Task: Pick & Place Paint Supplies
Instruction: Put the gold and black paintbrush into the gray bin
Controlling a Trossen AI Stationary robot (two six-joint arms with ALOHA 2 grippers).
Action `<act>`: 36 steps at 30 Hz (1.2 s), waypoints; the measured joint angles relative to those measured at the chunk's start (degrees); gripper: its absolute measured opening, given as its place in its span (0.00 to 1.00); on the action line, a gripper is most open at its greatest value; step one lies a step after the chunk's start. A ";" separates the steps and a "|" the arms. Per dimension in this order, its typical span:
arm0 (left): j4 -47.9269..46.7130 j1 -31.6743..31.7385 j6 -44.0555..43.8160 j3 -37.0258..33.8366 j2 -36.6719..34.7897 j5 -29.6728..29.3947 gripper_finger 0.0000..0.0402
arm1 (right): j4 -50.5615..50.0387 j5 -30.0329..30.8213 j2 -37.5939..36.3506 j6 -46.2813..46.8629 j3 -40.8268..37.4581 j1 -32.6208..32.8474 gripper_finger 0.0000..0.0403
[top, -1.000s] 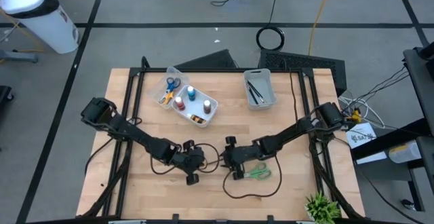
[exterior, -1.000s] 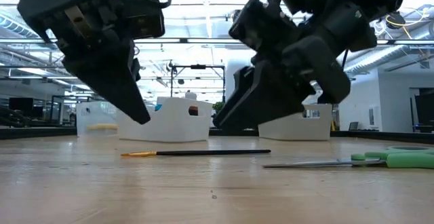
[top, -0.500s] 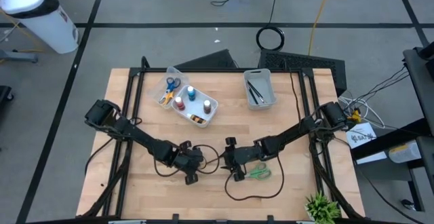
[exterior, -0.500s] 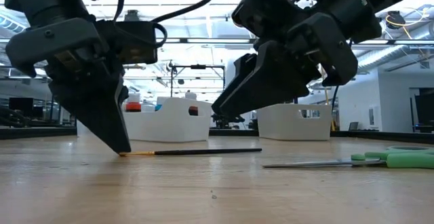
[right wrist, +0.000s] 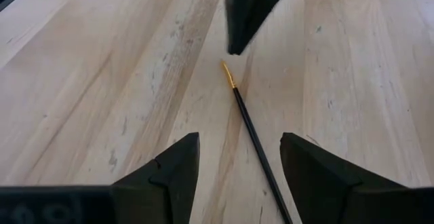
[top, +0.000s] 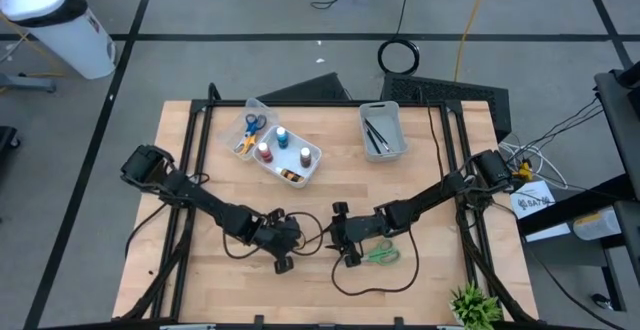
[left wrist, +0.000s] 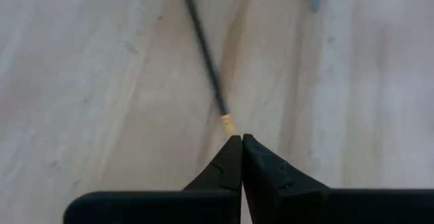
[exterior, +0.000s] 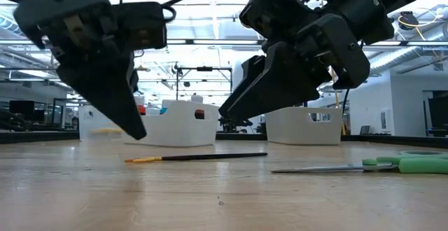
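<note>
Black with a yellow tip, the paintbrush point(exterior: 199, 157) is being left flat on the wooden table point(top: 430, 270), low in the middle of the high view. The left gripper point(exterior: 136, 129) is being held pinched fully together with nothing in it, hanging just above the brush's yellow tip. The right gripper point(right wrist: 237, 159) is being kept spread apart and empty, straddling the dark handle. Green scissors point(top: 380, 255) are being left on the boards lower right of centre, while bottles are being kept in the white bin point(top: 310, 165) up top and more scissors in the clear container to its left.
</note>
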 joint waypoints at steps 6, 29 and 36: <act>0.88 -0.42 -0.21 0.02 0.56 0.82 0.01 | -0.01 0.00 0.00 0.02 0.00 0.00 0.47; 0.53 -0.26 -1.50 0.04 3.02 0.84 0.02 | -0.17 0.02 0.00 0.42 -0.02 0.00 0.48; -0.04 -0.21 -2.06 0.18 4.12 0.88 0.03 | -0.41 0.02 0.00 0.42 -0.04 0.00 0.47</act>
